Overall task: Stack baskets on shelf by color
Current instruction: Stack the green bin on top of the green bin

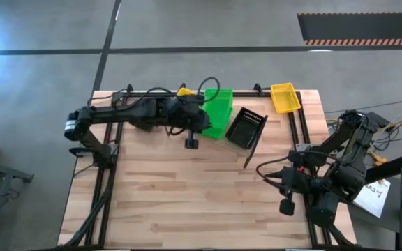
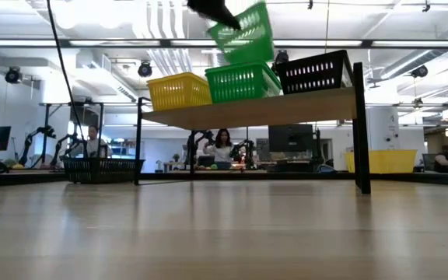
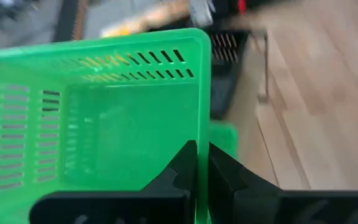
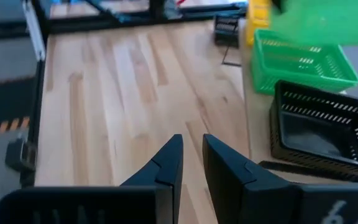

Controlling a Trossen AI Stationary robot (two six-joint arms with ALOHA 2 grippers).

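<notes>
Above the light wood plank shelf (image 2: 286,109) on thin black metal legs, a green slatted plastic basket (image 2: 243,35) hangs tilted in the air, its rim clamped between the closed fingers of the left gripper (image 3: 202,163). Directly beneath it a second green slatted basket (image 2: 241,81) rests on the middle of the shelf. On the same plank, a yellow slatted basket (image 2: 178,90) stands at one side of that green basket and a black slatted basket (image 2: 313,72) at the other, the three nearly touching in a row. Seen from overhead, the left arm reaches across the far part of the slatted wooden tabletop (image 1: 187,195) to the held basket, and a further yellow slatted basket (image 1: 285,97) lies near the far right corner of the table. A further black basket (image 2: 99,167) sits on the tabletop beyond the shelf in the low view. The right gripper (image 4: 191,163) waits over the near right part of the table, its fingers a small gap apart and holding nothing.
</notes>
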